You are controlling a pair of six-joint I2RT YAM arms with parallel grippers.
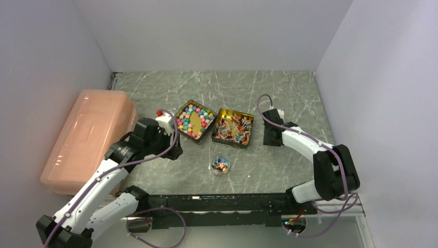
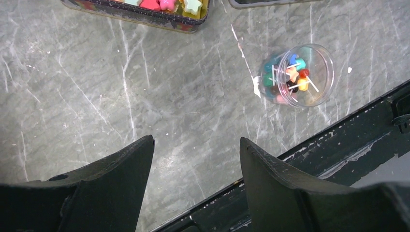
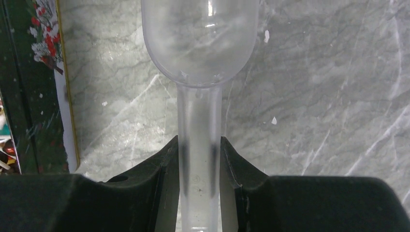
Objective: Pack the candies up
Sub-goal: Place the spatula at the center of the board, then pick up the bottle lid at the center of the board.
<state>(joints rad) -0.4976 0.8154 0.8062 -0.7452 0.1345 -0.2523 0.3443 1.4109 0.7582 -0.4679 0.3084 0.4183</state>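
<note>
Star-shaped multicoloured candies [image 1: 195, 120] fill the left gold tin [image 1: 180, 110]. Lollipops [image 1: 232, 127] fill the right gold tin [image 1: 251, 118]. My left gripper [image 1: 174, 151] hovers over bare table just left of and in front of the left tin; in the left wrist view it [image 2: 196, 140] is open and empty, with a few candies [image 2: 167, 4] at the top edge. My right gripper [image 1: 271, 136] sits right of the right tin. In the right wrist view it [image 3: 199, 141] is shut on the handle of a clear plastic scoop [image 3: 199, 38], whose bowl is empty above the table.
A small clear round jar [image 1: 220, 165] [image 2: 297, 75] holding coloured bits lies in front of the tins. A closed pink plastic box [image 1: 88, 137] stands at the left. A black rail [image 1: 227, 201] runs along the near edge. The right tin's wall [image 3: 29, 96] is left of the scoop.
</note>
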